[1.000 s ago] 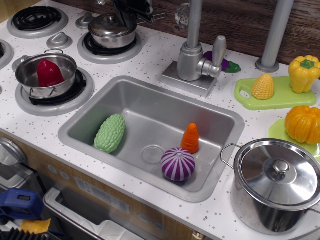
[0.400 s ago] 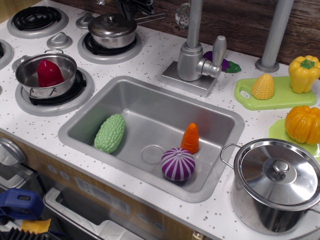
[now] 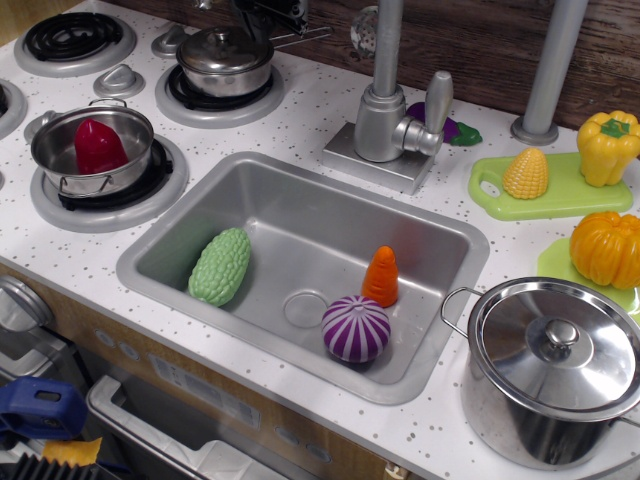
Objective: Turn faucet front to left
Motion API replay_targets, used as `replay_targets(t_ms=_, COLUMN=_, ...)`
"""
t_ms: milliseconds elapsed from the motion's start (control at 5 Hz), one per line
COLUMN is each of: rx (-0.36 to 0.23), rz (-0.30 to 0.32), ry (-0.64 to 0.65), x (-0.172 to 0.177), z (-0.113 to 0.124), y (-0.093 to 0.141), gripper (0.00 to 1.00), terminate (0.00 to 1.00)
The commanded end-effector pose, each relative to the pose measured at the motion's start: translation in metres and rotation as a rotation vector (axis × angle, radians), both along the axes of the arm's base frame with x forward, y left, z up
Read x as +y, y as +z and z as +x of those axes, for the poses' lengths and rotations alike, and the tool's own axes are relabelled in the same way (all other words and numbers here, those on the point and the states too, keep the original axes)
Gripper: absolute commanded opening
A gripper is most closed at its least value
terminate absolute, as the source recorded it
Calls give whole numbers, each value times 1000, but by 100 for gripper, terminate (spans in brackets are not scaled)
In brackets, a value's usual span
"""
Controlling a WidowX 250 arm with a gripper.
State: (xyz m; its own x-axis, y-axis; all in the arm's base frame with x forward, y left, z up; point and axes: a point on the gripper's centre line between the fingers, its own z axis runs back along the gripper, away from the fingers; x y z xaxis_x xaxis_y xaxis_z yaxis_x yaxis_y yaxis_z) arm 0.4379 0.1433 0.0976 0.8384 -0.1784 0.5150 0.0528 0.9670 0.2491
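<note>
One hand (image 3: 272,10) at the top edge, one faucet (image 3: 388,120) to its right behind the sink (image 3: 300,215).

Only a dark sliver of the hand shows, above the lidded pot (image 3: 224,55) on the rear burner; whether it is spread or pressed together cannot be told. Below and left of it, a small pan (image 3: 60,150) holds a red vegetable (image 3: 98,145). Below it, the sink contains a green gourd (image 3: 221,265), an orange carrot (image 3: 381,276) and a purple onion (image 3: 356,328). Right of the hand, the faucet stands upright on its square base, lever tilted rightward, spout head (image 3: 364,32) out of view above the top edge. Farther right sits a green board (image 3: 570,195) on the desk (image 3: 310,110).
</note>
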Motion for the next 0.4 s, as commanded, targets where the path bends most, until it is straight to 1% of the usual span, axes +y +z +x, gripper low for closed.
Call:
replay_targets(t_ms=0, rx=-37, rz=16, ry=5, x=-2, z=3, y=25, gripper=0, terminate=0)
replay_targets(t_ms=200, rx=20, rz=6, ry=30, x=-9, z=-16, y=27, gripper=100, terminate=100)
